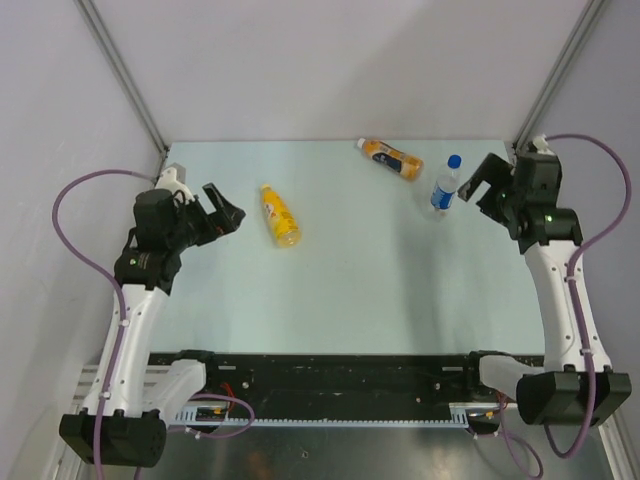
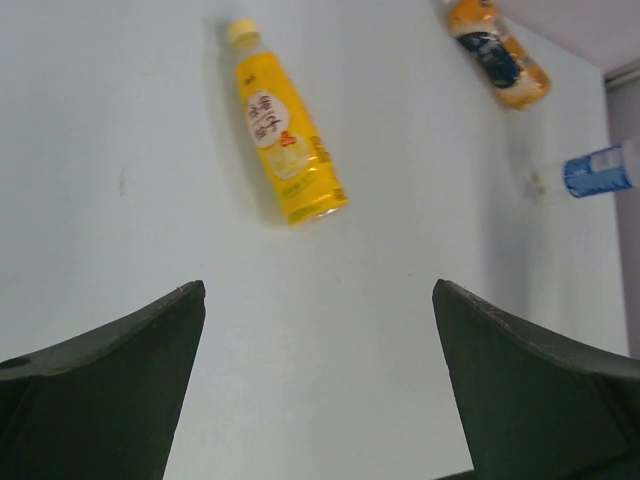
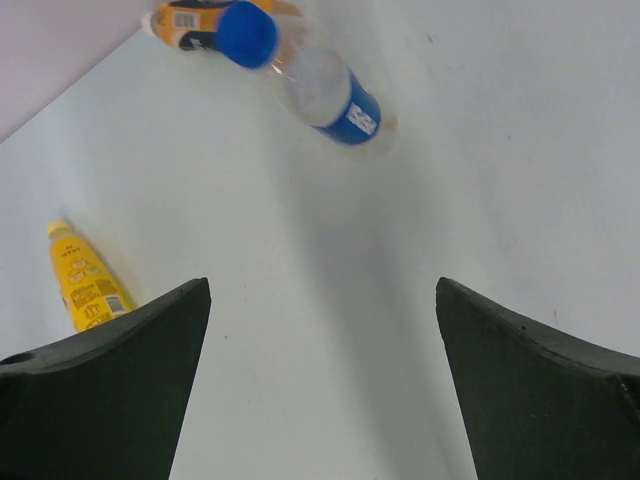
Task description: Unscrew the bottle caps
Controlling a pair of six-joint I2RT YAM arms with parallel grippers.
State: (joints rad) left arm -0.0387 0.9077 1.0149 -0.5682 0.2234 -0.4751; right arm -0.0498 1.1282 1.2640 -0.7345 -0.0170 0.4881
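Note:
Three bottles are on the pale table. The yellow bottle [image 1: 281, 217] lies flat with its yellow cap [image 1: 266, 187] pointing away. Farther back lies the orange bottle [image 1: 393, 158], its white cap [image 1: 361, 143] to the left. The clear bottle [image 1: 444, 190] with a blue label stands upright under its blue cap [image 1: 455, 160]. My left gripper [image 1: 224, 208] hovers open left of the yellow bottle [image 2: 285, 145], empty. Just right of the clear bottle [image 3: 325, 90], my right gripper [image 1: 474, 184] is open and empty, with the blue cap [image 3: 247, 33] ahead of it.
Grey walls and metal frame posts [image 1: 125, 75] close the table at the back and sides. A black rail [image 1: 330, 375] with both arm bases runs along the near edge. Bare table surface [image 1: 350, 280] lies between the arms.

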